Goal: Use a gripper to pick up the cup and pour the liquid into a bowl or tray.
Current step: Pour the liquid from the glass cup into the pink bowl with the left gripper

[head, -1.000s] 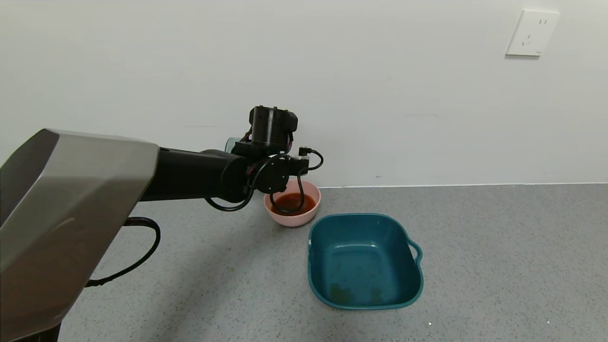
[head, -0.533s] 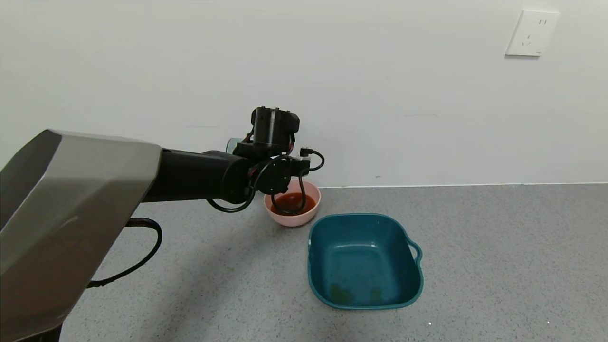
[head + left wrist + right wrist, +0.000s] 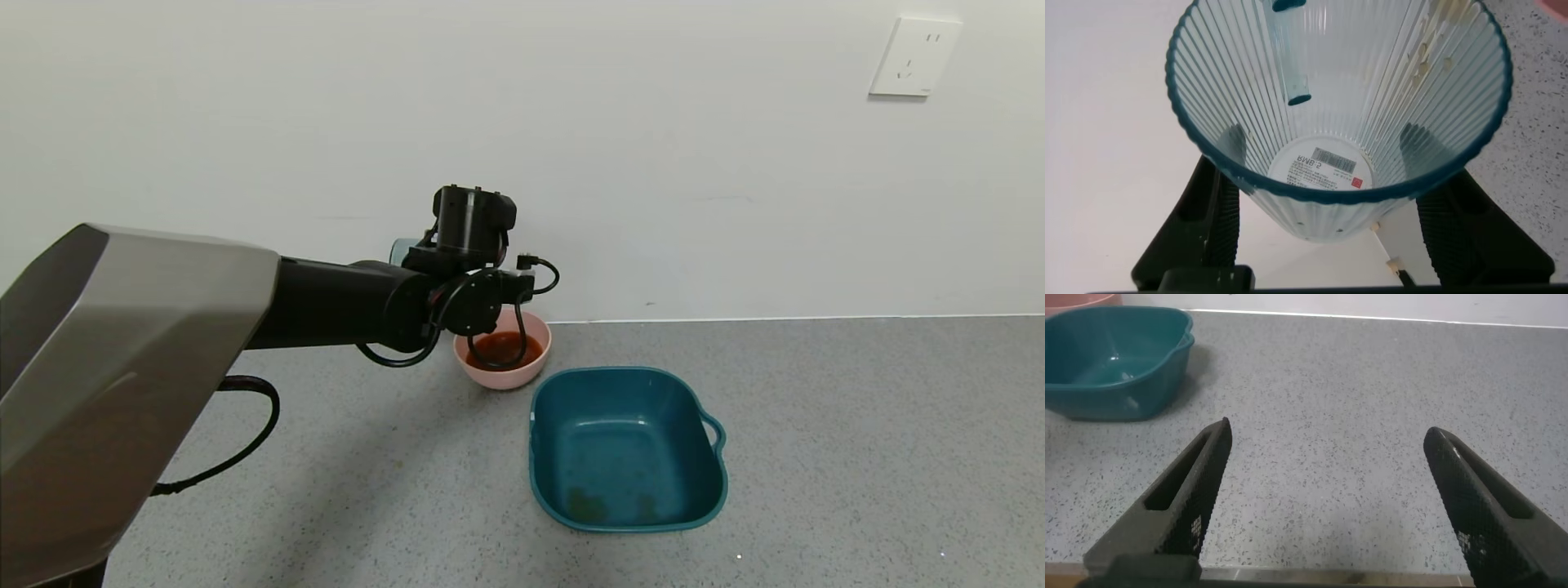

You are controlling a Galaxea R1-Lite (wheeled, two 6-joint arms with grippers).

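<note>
Grey speckled bench [image 3: 816,425] runs back to a plain white wall with a socket plate [image 3: 914,57] high on the right. Your left tool [image 3: 1331,204] is raised just above the near-left rim of the pink bowl [image 3: 503,371], close to the wall, and its two black fingers [image 3: 1221,220] are pressed against opposite sides of the cup [image 3: 1339,106], pinching it. In the left wrist view you look straight into the cup's ribbed, translucent blue-grey mouth: it looks empty, with only a few pale specks on the inner wall and a barcode label showing through the base. From the head view you see just a sliver of the cup [image 3: 400,247] behind the wrist module, on the wall side of the tool.

Below and slightly right of the tool, the bowl holds the reddish-brown liquid [image 3: 504,349]. Nearer you and to the right of the bowl sits the teal tub [image 3: 629,449], with no pool in it, only faint smudges on its floor.

Your right tool [image 3: 1331,498] hovers low over bare bench with its fingers spread wide, the teal tub [image 3: 1114,363] well off to its side.
</note>
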